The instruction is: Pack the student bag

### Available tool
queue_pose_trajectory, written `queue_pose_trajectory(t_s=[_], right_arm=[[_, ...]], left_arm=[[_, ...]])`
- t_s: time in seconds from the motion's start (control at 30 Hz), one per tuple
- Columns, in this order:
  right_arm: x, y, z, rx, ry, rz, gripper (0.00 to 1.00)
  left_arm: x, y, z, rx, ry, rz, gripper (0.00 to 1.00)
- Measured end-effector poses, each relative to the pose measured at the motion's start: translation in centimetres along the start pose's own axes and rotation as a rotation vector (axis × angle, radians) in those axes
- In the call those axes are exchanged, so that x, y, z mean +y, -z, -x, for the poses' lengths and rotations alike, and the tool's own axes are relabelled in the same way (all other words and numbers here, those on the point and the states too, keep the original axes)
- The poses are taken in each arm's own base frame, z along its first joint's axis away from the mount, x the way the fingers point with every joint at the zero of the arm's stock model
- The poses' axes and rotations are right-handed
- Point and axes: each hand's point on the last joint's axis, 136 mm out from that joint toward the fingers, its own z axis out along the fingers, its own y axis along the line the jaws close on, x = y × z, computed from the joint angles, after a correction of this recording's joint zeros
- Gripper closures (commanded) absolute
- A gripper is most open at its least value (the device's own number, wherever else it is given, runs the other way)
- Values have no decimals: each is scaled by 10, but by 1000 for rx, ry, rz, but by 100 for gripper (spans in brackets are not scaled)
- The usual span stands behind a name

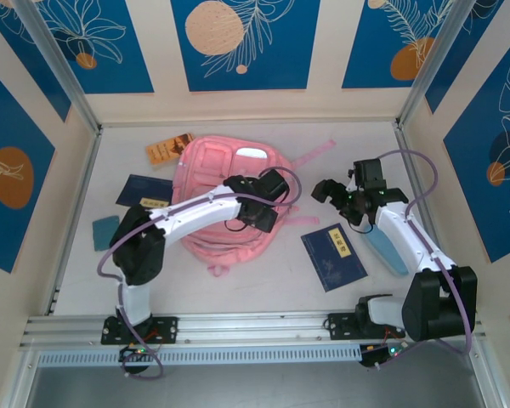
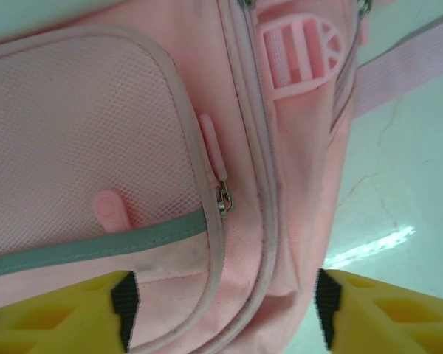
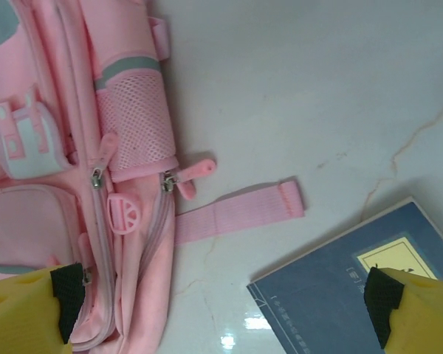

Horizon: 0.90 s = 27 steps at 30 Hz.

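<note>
The pink student bag (image 1: pixel 211 167) lies flat in the middle of the table with its straps trailing right. My left gripper (image 1: pixel 268 202) hovers open over the bag's right side. In the left wrist view its yellow fingers (image 2: pixel 122 308) straddle the bag's (image 2: pixel 96 133) zip seams, just below a metal zip pull (image 2: pixel 224 199). My right gripper (image 1: pixel 340 195) is open to the right of the bag. In the right wrist view it (image 3: pixel 221 306) hangs above bare table between the bag's (image 3: pixel 129 122) edge and a dark blue book (image 3: pixel 340 302), with a pink strap (image 3: pixel 236 214) lying beneath.
The dark blue book (image 1: pixel 334 255) lies front right, with a light blue flat item (image 1: pixel 384 248) beside it. Another dark blue book (image 1: pixel 143 191), a teal item (image 1: pixel 105 231) and an orange booklet (image 1: pixel 168 149) lie left of the bag. Walls enclose the table on three sides.
</note>
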Motion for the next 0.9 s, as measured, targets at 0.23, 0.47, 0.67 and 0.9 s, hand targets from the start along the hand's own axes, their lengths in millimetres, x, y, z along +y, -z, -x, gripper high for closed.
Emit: queue_pose_trajectory(t_s=[0.23, 0.47, 0.67, 0.9], right_arm=[[-6, -5, -2, 9, -30, 17, 0], [-3, -7, -5, 23, -37, 55, 0], [3, -8, -3, 28, -24, 93, 0], [5, -10, -9, 56, -12, 120, 0]], left_arm=[[5, -20, -7, 74, 1, 73, 50], [11, -25, 15, 53, -29, 146, 50], [12, -41, 32, 45, -26, 191, 53], [20, -60, 34, 74, 9, 226, 65]])
